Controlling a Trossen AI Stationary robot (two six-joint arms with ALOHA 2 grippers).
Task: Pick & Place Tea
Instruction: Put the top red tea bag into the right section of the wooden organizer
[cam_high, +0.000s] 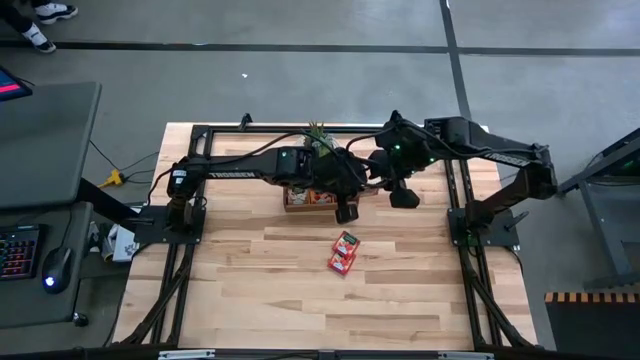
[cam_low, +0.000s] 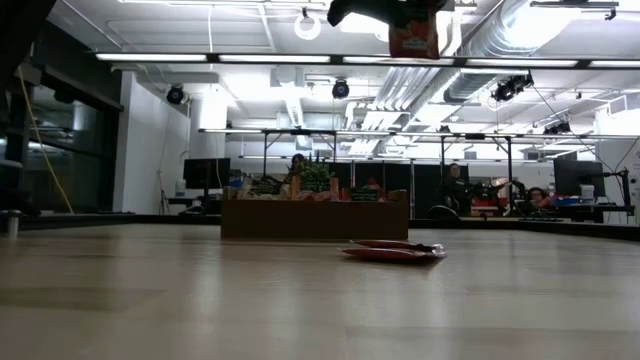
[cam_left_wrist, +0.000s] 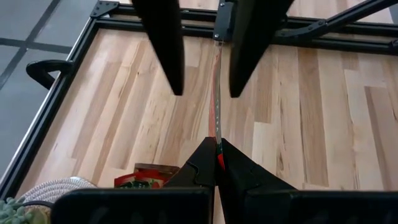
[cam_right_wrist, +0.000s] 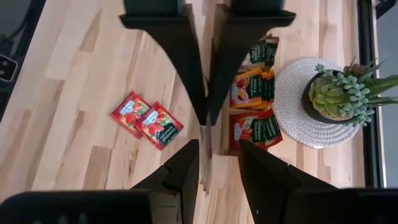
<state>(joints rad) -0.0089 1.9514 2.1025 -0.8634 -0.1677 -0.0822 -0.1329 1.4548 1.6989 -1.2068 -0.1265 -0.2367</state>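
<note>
My left gripper (cam_left_wrist: 217, 149) is shut on one red-orange tea sachet (cam_left_wrist: 217, 106), which shows edge-on in the left wrist view. In the low view this sachet (cam_low: 414, 35) hangs high above the table. My right gripper (cam_right_wrist: 217, 144) is open and faces the left gripper (cam_right_wrist: 205, 118). Its fingers (cam_left_wrist: 176, 74) stand on either side of the sachet's free end; I cannot tell whether one touches it. Both grippers (cam_high: 346, 208) (cam_high: 403, 195) hover by the right end of the wooden tray (cam_high: 296, 204). Two more sachets (cam_high: 343, 252) lie flat on the table. My left gripper pinches the sachet between its two fingers at one edge (cam_left_wrist: 218, 142). The sachet sticks out straight beyond the fingertips toward the right gripper. It is lifted clear of the table and the tray.
The tray (cam_low: 315, 218) holds more red-orange and green sachets (cam_right_wrist: 255, 93). A potted succulent (cam_right_wrist: 339, 93) stands on a round woven mat behind it, at the table's far side. A black frame (cam_left_wrist: 74, 81) runs round the table. Bare wood lies near and left of the two loose sachets (cam_right_wrist: 147, 118).
</note>
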